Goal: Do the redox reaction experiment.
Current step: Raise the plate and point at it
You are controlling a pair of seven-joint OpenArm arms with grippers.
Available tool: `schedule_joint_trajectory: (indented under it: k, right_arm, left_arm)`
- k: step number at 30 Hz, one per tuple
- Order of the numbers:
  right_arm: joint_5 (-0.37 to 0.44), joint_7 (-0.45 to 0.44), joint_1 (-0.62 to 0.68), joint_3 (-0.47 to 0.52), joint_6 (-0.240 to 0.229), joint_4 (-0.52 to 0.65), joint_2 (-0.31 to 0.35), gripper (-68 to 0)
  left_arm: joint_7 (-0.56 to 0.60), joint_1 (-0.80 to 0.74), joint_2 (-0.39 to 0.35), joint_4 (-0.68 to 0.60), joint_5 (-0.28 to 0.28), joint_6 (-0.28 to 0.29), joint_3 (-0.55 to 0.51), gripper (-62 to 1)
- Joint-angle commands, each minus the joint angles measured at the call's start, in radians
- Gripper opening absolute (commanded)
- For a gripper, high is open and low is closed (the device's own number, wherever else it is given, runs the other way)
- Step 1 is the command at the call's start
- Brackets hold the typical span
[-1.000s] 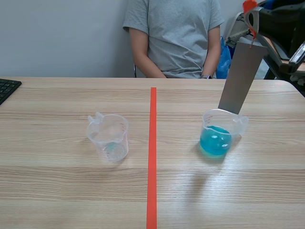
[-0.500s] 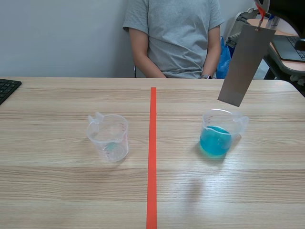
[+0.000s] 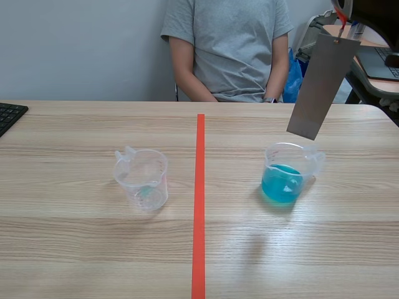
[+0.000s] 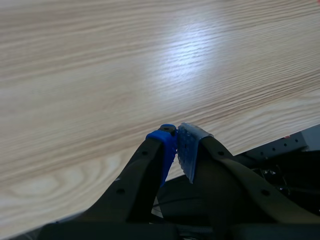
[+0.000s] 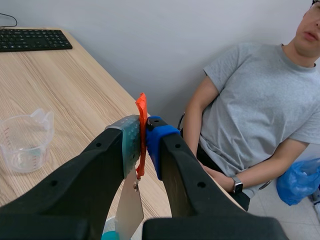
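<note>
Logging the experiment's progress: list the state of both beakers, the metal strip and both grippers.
blue-liquid beaker, upright, partly filled.
clear beaker, upright, no blue liquid inside.
metal strip, hanging tilted from the orange strap, above the blue-liquid beaker, clear of the liquid.
right gripper, shut on the orange strap.
left gripper, shut on nothing.

No words or numbers can be read. The clear cup (image 5: 25, 142) has little red lines and marks on its side, but they are too tiny to make out. The keys on the keyboard (image 5: 32, 40) are too small to read.
</note>
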State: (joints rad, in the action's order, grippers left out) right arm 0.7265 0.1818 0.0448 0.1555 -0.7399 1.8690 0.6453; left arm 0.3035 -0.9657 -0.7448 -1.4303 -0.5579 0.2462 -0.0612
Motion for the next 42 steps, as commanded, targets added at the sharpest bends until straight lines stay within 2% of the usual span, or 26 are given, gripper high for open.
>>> schedule_joint_trajectory:
  k: [1,5,10,14,18,24,32,36,42]
  right_arm:
    - [0.016,-0.011,-0.02,0.003,-0.006,0.01,0.014,-66.0]
    - [0.016,-0.011,-0.02,0.003,-0.006,0.01,0.014,-66.0]
    - [0.016,-0.011,-0.02,0.003,-0.006,0.01,0.014,-66.0]
    - [0.016,-0.011,-0.02,0.003,-0.006,0.01,0.014,-66.0]
    - [0.016,-0.011,-0.02,0.003,-0.006,0.01,0.014,-66.0]
    - [0.016,-0.011,-0.02,0.003,-0.006,0.01,0.014,-66.0]
    - [0.016,-0.011,-0.02,0.003,-0.006,0.01,0.014,-66.0]
    - [0.016,-0.011,-0.02,0.003,-0.006,0.01,0.014,-66.0]
    - [0.016,-0.011,-0.02,0.003,-0.006,0.01,0.014,-66.0]
  left_arm:
    - [0.014,0.028,-0.063,-0.039,-0.004,0.029,0.0,-55.8]
    - [0.014,0.129,-0.17,-0.05,-0.007,0.048,0.045,-55.8]
    - [0.016,0.322,-0.257,-0.049,-0.007,0.122,0.153,-55.8]
    - [0.02,0.514,-0.289,-0.049,-0.006,0.15,0.293,-55.8]
    - [0.005,0.724,-0.277,-0.049,0.0,0.15,0.459,-55.8]
    - [-0.116,1.042,-0.173,-0.041,0.001,0.148,0.708,-55.8]
    - [-0.237,1.367,0.074,0.08,0.001,0.131,0.982,-55.8]
    - [-0.249,1.471,0.194,0.186,0.001,0.11,1.056,-55.8]
    - [-0.24,1.581,0.351,0.348,0.001,0.093,1.085,-55.8]
